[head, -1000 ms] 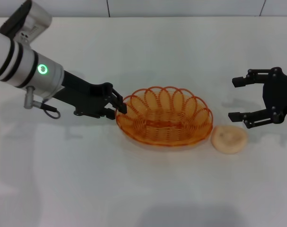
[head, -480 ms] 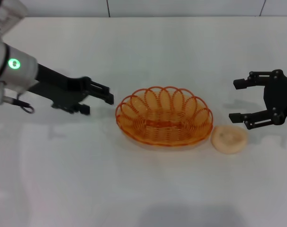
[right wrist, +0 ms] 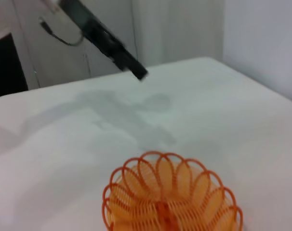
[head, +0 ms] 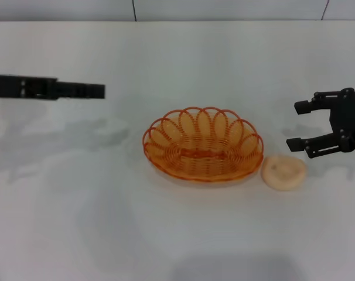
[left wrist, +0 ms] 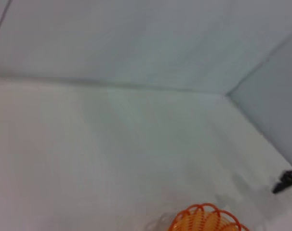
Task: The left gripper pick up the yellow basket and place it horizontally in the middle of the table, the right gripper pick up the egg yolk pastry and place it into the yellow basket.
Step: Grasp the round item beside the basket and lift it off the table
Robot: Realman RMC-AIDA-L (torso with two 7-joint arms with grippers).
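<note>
The yellow basket [head: 202, 153] lies level and empty in the middle of the white table [head: 107, 222]. It also shows in the left wrist view [left wrist: 204, 222] and the right wrist view [right wrist: 170, 202]. The egg yolk pastry [head: 283, 171] sits on the table just right of the basket, touching or nearly touching its rim. My left gripper [head: 98, 91] is raised at the far left, well away from the basket; it also shows in the right wrist view [right wrist: 136, 71]. My right gripper [head: 293, 125] is open and empty, just above and behind the pastry.
The table's far edge meets a pale wall [head: 177, 9] at the back. The wall corner [left wrist: 228, 94] shows in the left wrist view.
My left gripper has let go of the basket rim and drawn back to the left and upward. The basket stays put. The right gripper has hardly moved.
</note>
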